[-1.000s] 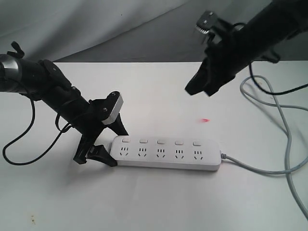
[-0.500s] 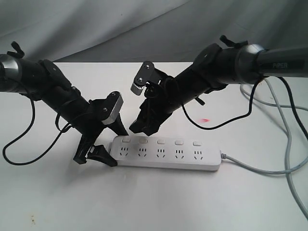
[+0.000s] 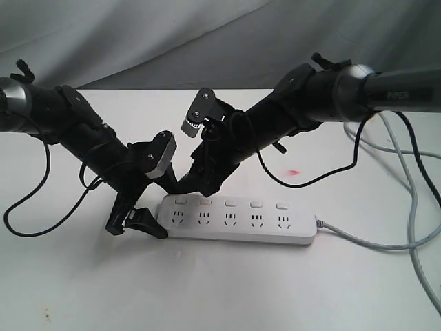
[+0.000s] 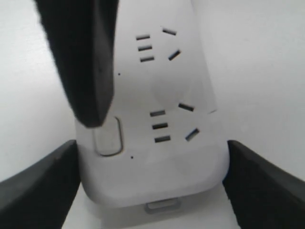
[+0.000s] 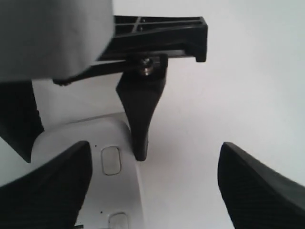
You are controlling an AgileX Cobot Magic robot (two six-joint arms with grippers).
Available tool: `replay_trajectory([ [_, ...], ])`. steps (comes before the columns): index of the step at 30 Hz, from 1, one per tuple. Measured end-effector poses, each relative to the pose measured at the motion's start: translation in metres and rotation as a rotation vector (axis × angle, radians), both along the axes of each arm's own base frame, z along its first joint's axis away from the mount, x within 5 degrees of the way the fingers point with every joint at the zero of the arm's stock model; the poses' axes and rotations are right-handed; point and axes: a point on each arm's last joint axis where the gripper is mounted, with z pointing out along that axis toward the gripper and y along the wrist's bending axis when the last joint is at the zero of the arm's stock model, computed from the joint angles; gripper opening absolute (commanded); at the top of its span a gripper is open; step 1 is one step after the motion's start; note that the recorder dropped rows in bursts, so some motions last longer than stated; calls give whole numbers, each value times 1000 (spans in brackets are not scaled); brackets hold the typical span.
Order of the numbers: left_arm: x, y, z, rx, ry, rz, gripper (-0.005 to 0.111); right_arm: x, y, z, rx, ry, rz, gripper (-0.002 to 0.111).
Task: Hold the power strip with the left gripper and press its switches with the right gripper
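Observation:
The white power strip [image 3: 238,221] lies flat on the white table, its grey cord [image 3: 365,239] leaving at the right. My left gripper [image 3: 160,203] is shut on the strip's left end, a finger pressed to each long side [image 4: 38,186]. The right gripper [image 3: 196,185] hangs open over that same end, its fingers [image 5: 43,186] spread wide. One right finger [image 4: 88,71] comes down at the edge of the first switch [image 4: 108,138]. Whether it touches the switch is unclear. The row of switches [image 3: 231,203] runs along the strip's far edge.
Grey cables [image 3: 413,172] loop on the table at the right. A black cable [image 3: 27,207] hangs from the left arm. A small red spot [image 3: 294,172] lies on the table behind the strip. A grey cloth backdrop [image 3: 172,34] rises behind.
The right arm swung down from the upper right to the strip's left end, then crept slightly further left and lower. The left gripper and the strip have not moved.

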Motion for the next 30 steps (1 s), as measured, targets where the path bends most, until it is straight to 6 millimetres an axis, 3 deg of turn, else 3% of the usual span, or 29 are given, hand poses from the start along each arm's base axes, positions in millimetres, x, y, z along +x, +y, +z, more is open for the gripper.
replay_trajectory([
  [9,0,0,0,0,0,0,23,0,8,-21,-28,-4,-2,68],
  [30,0,0,-2,1,6,0,23,5,10,-28,-41,-59,-45,68],
])
